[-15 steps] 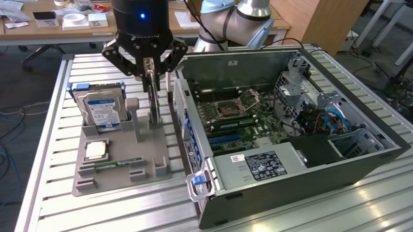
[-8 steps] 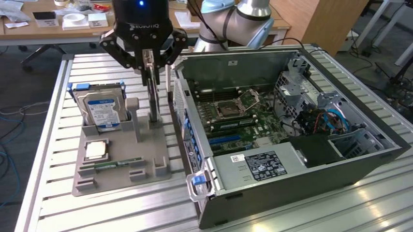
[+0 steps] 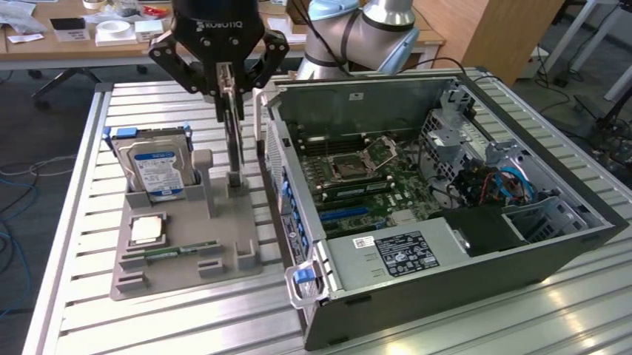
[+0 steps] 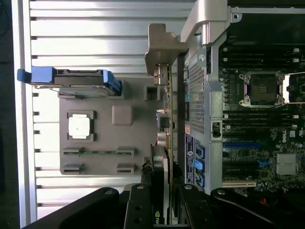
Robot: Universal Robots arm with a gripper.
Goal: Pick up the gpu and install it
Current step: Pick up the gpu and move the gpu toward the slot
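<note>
Tool [image 3: 230,103] holds gpu [image 3: 235,151], long axis roughly level, bracket toward the wrist view's top.

The gpu [image 3: 234,148] is held upright between hard drive [image 3: 153,166] and computer case [image 3: 493,281].

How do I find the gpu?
Find the open computer case; a grey parts tray lies beside it, on the exterior view's left. The gpu is the thin dark card held upright above that tray, pinched by the end effector, unlike the blue-labelled hard drive.
</note>
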